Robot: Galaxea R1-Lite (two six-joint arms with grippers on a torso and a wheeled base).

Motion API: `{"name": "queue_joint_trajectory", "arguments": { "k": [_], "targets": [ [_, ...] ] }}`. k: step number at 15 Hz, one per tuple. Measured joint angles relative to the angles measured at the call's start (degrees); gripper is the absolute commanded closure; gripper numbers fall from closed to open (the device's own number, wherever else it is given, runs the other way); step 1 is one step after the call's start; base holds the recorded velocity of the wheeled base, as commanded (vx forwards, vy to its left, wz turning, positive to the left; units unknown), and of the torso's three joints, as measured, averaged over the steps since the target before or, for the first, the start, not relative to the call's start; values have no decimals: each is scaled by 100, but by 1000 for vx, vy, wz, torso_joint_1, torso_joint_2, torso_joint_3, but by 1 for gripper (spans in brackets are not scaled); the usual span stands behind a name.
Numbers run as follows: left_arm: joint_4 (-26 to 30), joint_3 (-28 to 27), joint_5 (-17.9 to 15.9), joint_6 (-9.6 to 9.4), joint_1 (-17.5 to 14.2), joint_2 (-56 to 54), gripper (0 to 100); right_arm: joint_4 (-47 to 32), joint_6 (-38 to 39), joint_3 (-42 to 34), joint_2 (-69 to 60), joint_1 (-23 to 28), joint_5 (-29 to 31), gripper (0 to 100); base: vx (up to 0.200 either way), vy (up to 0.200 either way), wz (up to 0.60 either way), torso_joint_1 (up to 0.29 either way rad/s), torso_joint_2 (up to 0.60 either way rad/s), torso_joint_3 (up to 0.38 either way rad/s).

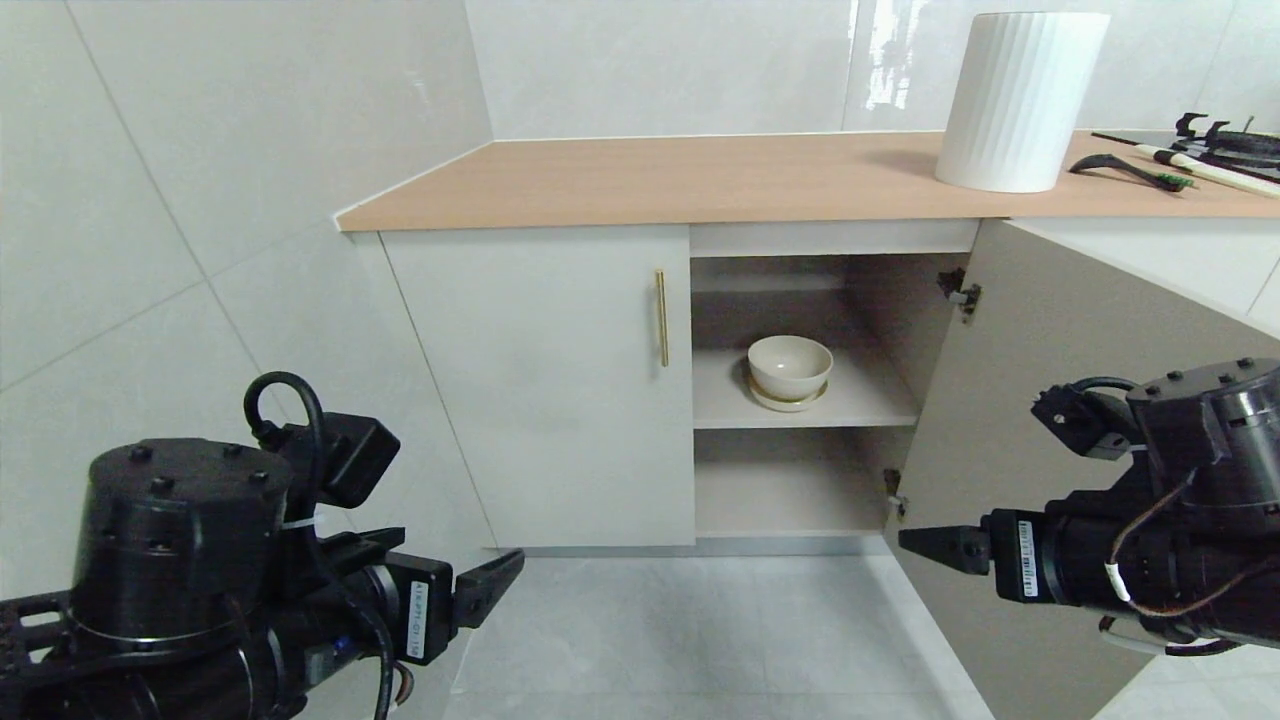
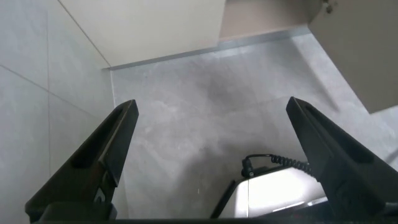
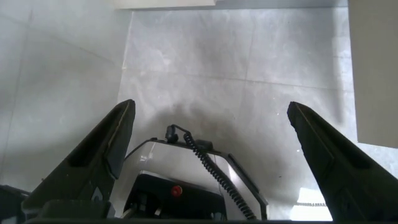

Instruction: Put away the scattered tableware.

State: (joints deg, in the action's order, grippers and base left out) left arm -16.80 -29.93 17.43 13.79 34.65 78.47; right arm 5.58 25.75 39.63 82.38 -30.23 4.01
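Observation:
A cream bowl (image 1: 790, 366) sits on a small plate (image 1: 786, 400) on the middle shelf (image 1: 860, 400) of the open cabinet, straight ahead in the head view. My left gripper (image 1: 490, 588) hangs low at the left, far below and left of the bowl; in the left wrist view its fingers (image 2: 106, 155) are spread wide over the floor, gripper (image 2: 211, 155) open with nothing between them. My right gripper (image 1: 930, 545) is low at the right beside the open door; the right wrist view shows it (image 3: 211, 155) open and holding nothing, fingers (image 3: 323, 155) apart.
The right cabinet door (image 1: 1060, 440) stands swung open toward me; the left door (image 1: 550, 390) with a gold handle (image 1: 661, 318) is closed. On the wooden countertop (image 1: 650, 180) stand a white ribbed cylinder (image 1: 1020, 100) and some utensils (image 1: 1170, 165). Grey tiled floor (image 1: 700, 640) lies below.

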Motion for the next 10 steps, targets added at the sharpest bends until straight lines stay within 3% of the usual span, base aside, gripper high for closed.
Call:
{"name": "queue_joint_trajectory", "arguments": {
  "k": [7, 10],
  "targets": [
    [5, 5, 2, -11, -2, 9, 0, -132, -49, -11, -41, 11, 17, 0, 0, 0, 0, 0, 0, 0],
    [13, 5, 2, -11, -2, 13, 0, -807, -385, 33, -217, 26, 22, 0, 0, -200, 0, 2, 2, 2]
  ]
}}
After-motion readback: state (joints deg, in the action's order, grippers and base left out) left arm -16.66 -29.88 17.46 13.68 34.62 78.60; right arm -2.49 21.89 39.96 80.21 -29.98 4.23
